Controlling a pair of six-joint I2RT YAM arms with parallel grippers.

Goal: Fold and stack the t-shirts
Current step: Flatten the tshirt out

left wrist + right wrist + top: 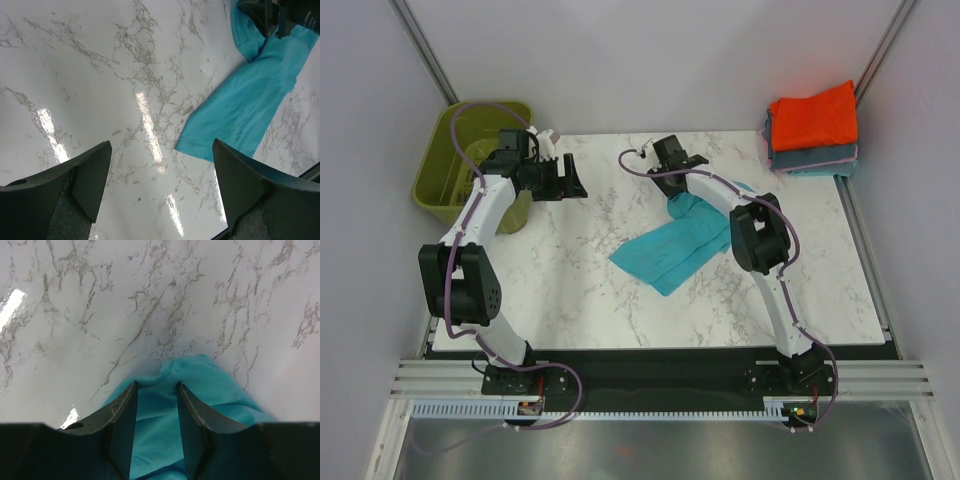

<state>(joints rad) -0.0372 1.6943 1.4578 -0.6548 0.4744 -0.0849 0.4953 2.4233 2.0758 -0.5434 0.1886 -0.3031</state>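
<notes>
A teal t-shirt lies crumpled on the marble table, right of the middle. My right gripper is closing on its far end, and that end still lies on the table. In the right wrist view the cloth bunches between the fingertips of the right gripper. My left gripper is open and empty over bare marble at the back left. In its own view the left gripper has the shirt to its right. A folded orange-red shirt lies on a folded grey-blue one at the back right corner.
An olive-green plastic basket stands off the table's back left corner, behind the left arm. The marble table ends at a black strip near the arm bases. Grey walls close in the left and right sides.
</notes>
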